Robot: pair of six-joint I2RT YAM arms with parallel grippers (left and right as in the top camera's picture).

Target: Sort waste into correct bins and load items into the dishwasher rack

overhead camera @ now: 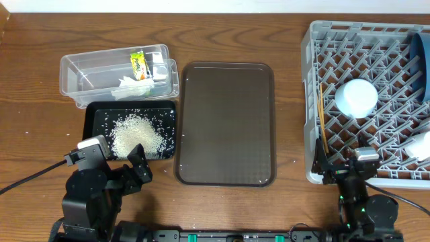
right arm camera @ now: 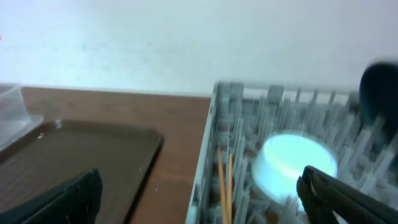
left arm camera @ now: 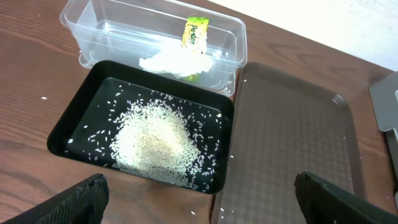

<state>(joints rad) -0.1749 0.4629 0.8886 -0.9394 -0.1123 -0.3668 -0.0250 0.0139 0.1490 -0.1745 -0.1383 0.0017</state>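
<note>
Wood-grain table, rice grains strewn in and around black tray; white wall behind. My left gripper and right gripper gape, empty.

The left claw sits high over the table, fingers apart, its tips by the near right corner of the black tray. Just ahead of it a heap of rice lies in that tray, with stray grains around it. Further ahead stands the tub, holding tissue and a wrapper. To this claw's right lies the brown tray. The right claw is at the near wall of the rack. Ahead of it chopsticks lie in the rack, with a pale bowl just beside them. A dark bowl sits far ahead to its right, and a cup nearer on that side.
</note>
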